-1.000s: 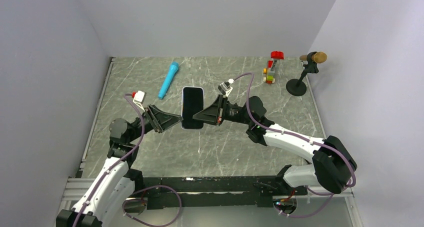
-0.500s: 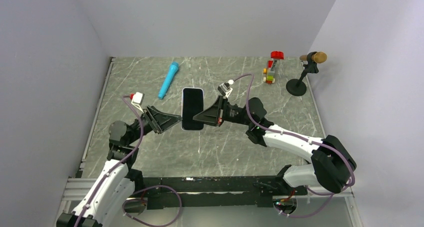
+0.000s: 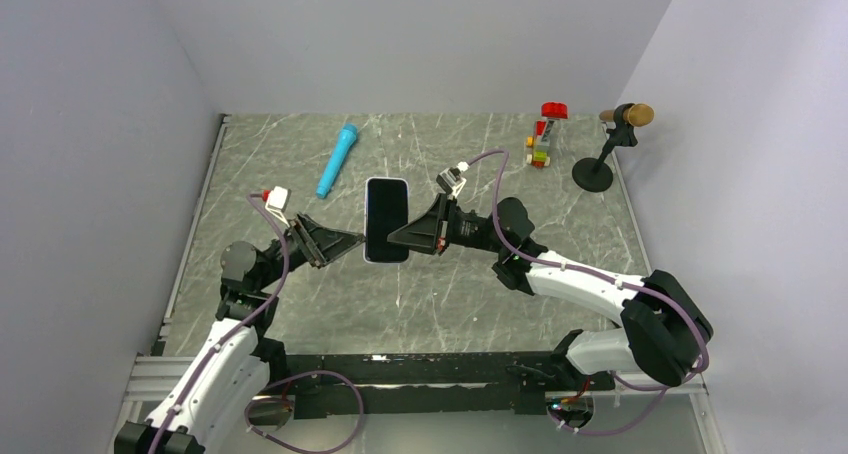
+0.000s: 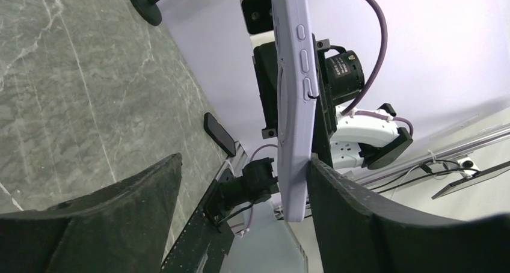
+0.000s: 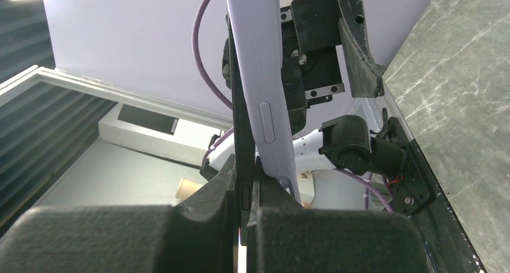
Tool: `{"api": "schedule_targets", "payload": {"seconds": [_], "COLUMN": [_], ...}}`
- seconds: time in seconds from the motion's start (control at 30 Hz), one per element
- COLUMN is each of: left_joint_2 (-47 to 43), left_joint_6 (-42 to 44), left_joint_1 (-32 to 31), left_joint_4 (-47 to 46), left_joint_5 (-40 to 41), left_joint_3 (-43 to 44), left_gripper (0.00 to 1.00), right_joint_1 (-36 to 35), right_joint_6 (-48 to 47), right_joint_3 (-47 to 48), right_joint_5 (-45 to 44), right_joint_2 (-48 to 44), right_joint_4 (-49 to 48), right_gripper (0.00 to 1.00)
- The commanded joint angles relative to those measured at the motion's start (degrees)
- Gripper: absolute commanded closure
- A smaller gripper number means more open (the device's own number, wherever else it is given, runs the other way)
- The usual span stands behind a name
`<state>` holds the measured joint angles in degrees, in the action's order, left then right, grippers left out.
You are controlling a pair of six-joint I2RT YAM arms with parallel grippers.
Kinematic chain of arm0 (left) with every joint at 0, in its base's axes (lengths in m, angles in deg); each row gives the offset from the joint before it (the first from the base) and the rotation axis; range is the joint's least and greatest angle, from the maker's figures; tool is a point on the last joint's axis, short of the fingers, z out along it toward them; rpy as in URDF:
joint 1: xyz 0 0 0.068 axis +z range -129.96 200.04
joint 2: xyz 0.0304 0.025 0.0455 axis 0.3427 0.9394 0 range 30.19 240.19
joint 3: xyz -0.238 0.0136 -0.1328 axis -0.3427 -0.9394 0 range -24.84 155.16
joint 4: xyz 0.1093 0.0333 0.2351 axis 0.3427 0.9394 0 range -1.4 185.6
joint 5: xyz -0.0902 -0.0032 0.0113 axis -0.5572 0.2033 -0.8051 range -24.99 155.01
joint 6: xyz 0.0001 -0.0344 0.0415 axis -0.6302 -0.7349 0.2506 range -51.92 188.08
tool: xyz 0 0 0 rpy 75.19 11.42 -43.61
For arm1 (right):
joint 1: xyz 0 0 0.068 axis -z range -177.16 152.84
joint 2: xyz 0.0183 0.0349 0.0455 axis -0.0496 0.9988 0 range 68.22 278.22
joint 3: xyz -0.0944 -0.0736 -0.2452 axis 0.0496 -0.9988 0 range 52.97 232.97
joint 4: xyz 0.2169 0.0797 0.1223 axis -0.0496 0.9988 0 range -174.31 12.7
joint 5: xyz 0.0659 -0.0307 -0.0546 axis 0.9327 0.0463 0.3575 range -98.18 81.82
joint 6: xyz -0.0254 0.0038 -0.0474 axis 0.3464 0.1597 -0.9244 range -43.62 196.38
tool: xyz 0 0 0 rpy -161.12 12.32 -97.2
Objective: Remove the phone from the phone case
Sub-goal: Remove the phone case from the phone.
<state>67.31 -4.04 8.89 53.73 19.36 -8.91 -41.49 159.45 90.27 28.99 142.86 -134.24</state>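
Phone (image 3: 387, 224), dark screen facing up, sits inside the phone case (image 3: 386, 179), and both are in the air above the table (image 3: 300, 304), between the two arms. From above, the right gripper (image 3: 396, 239) meets the right long edge of the phone case near its lower end. The left gripper (image 3: 352, 242) points at the opposite edge. A blue tube (image 3: 337, 160) lies on the table beyond the phone case, toward the left arm's side. A small brick toy (image 3: 543, 136) and a black stand (image 3: 600, 159) are well apart from the phone case, on the right arm's side.

In the left wrist view the phone case stands edge-on, its side buttons visible, between the fingers (image 4: 373, 225) of the left gripper. The jaws are spread wide. One finger is just beside the phone case, perhaps touching it; the other is well apart from it.

In the right wrist view the jaws are pressed together on the lower edge of the phone case, with only a thin slit between them. The pale wall of the case passes behind the right-hand finger, and the dark front of the phone goes down into this slit. It is hard to tell if the jaws press the case itself or only the phone.
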Motion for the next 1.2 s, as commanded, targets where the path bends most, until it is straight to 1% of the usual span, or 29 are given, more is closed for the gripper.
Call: {"api": "schedule_targets", "payload": {"seconds": [0.0,0.07,0.27,0.37,0.6,0.7,0.8,0.83,0.9,0.97,1.0,1.03,1.07,1.17], "left_joint_2": [0.2,0.4,1.2,1.9,2.3,2.5,2.8,3.2,4.0,4.5,4.4,4.1,3.6,2.4], "left_joint_6": [2.9,3.5,5.0,5.9,9.2,10.8,13.5,14.3,15.7,17.9,19.3,20.8,22.3,24.9], "left_joint_1": [0.2,0.1,-0.8,-1.7,-2.5,-2.4,-2.5,-2.5,-2.5,-2.5,-2.5,-2.4,-2.5,-2.5], "left_joint_4": [0.9,1.5,3.5,4.5,9.4,11.2,15.7,17.6,20.9,26.1,29.1,32.0,36.2,45.3], "left_joint_5": [-1.4,-1.9,-2.9,-3.3,-2.8,-2.6,-1.5,-1.1,-0.5,0.2,1.2,2.5,4.4,11.2], "left_joint_3": [2.2,2.9,4.8,5.9,8.1,9.1,10.9,11.6,13.4,15.9,17.1,18.1,19.2,21.5], "left_gripper": [0.27,0.33,0.31,0.32,0.46,0.52,0.60,0.64,0.76,0.86,0.90,0.97,1.00,1.00], "right_joint_1": [-0.3,-0.3,-1.1,-1.7,-2.5,-2.5,-2.5,-2.5,-2.6,-2.5,-2.6,-2.5,-2.5,-2.5], "right_joint_6": [1.0,0.8,1.0,1.0,1.0,0.5,-0.3,-0.7,-2.1,-3.7,-4.9,-5.8,-6.6,-8.8], "right_joint_3": [2.3,2.5,3.3,4.0,4.3,4.0,3.8,3.8,4.0,5.0,6.0,6.6,7.2,8.2], "right_joint_5": [0.4,0.4,1.1,1.4,1.6,1.4,1.3,1.3,1.2,1.3,1.5,1.8,2.0,2.5], "right_joint_2": [-1.1,-0.8,1.4,2.8,4.2,4.0,3.7,3.6,3.6,3.6,3.8,3.9,4.1,4.4], "right_joint_4": [-8.5,-8.5,-9.3,-9.7,-10.5,-9.5,-8.3,-7.5,-5.7,-2.8,-0.9,0.7,2.4,5.7], "right_gripper": [1.00,1.00,1.00,1.00,1.00,1.00,1.00,1.00,1.00,1.00,1.00,1.00,1.00,1.00]}}
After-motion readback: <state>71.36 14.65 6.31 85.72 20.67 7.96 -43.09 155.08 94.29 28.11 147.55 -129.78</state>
